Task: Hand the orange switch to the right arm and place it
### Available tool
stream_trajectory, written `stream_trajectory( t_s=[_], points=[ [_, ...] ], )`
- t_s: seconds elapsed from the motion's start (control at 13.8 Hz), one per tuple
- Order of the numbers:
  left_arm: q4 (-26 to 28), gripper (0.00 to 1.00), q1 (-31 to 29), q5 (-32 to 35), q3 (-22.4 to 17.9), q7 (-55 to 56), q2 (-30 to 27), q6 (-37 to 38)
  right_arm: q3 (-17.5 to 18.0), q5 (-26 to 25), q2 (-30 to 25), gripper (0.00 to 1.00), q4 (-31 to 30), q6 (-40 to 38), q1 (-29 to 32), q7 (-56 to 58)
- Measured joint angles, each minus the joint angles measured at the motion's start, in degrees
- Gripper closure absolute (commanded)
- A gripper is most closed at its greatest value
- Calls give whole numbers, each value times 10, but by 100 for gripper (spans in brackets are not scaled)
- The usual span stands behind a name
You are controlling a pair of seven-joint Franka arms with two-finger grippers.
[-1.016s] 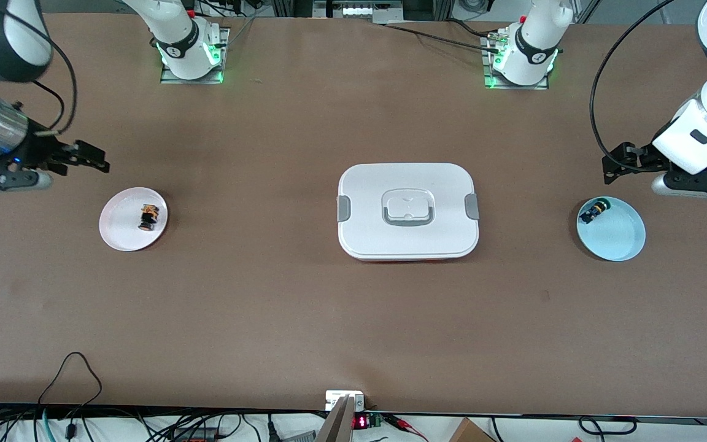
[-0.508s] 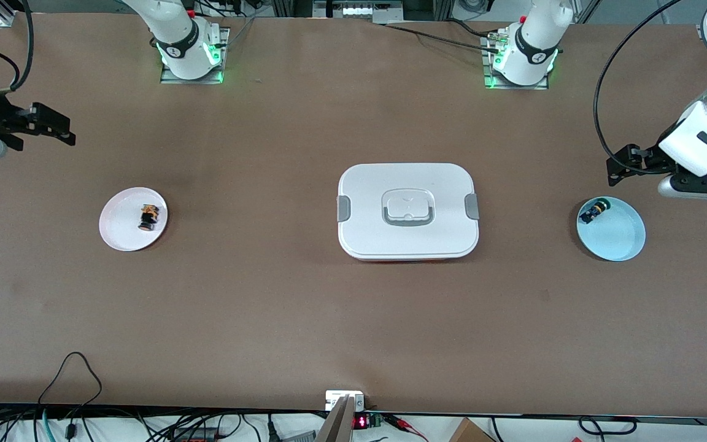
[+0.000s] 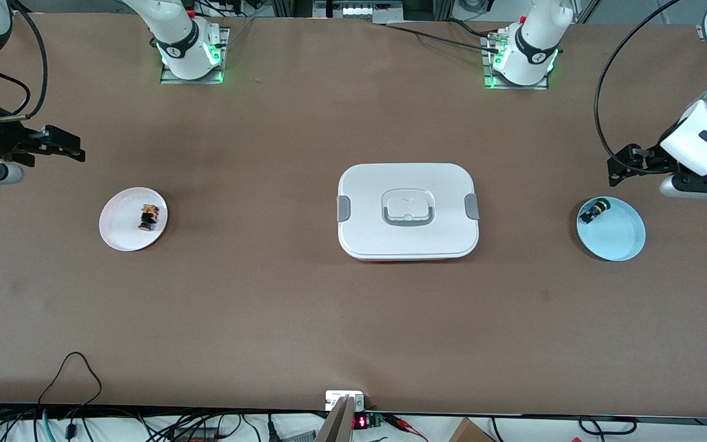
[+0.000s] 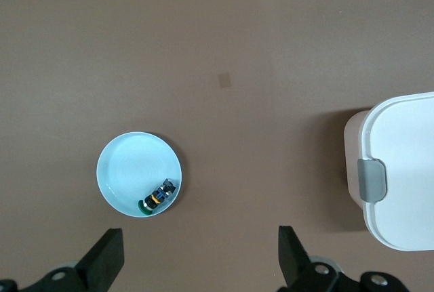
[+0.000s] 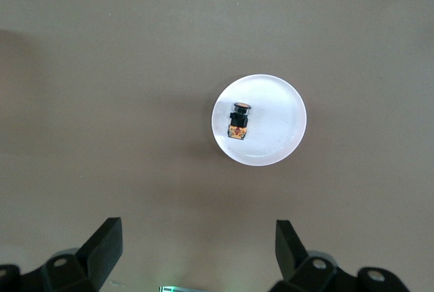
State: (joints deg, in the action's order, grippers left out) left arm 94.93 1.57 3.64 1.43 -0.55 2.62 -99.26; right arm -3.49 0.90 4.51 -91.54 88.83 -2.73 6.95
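One tiny black switch with an orange end [image 3: 149, 217] lies on its side in the round pale pink plastic plate [image 3: 119, 232], and nothing holds it. This plate is the landmark for all other places. It stands toward the right arm's end of the brown table [image 3: 329, 319].

The right arm's black gripper [image 3: 65, 147] hangs in the air over the bare table, just off the plate's rim on the side of the robot bases, and it is not over the plate. In the right wrist view its two fingers [image 5: 102, 244] stand wide apart and have hold of nothing, and the switch [image 5: 237, 121] in the plate [image 5: 278, 122] shows between them, lower down.

The white rectangular plastic box with a closed lid and grey clips [image 3: 407, 210] sits in the middle of the table, well apart from the pink plate, toward the left arm's end.

The round light blue plate [image 3: 617, 236] is still more toward that end, past the box. A small black part with a yellow-green end [image 3: 594, 212] lies in it near the rim.

The left arm's black gripper [image 3: 620, 167] hangs over the table just beside the blue plate, on the side of the bases. Its fingers [image 4: 105, 261] are also spread wide and carry nothing.
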Motion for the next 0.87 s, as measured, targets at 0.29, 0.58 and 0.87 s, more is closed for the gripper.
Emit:
stream_trajectory(
  t_s=[0.29, 0.58, 0.87],
  points=[
    [0, 0, -6, 0, -1, 0, 0, 0, 0, 0, 0, 0, 1, 0, -3, 0],
    [-1, 0, -6, 0, -1, 0, 0, 1, 0, 0, 0, 0, 1, 0, -3, 0],
    [-1, 0, -6, 0, 3, 0, 0, 1, 0, 0, -2, 0, 2, -1, -3, 0]
  ],
)
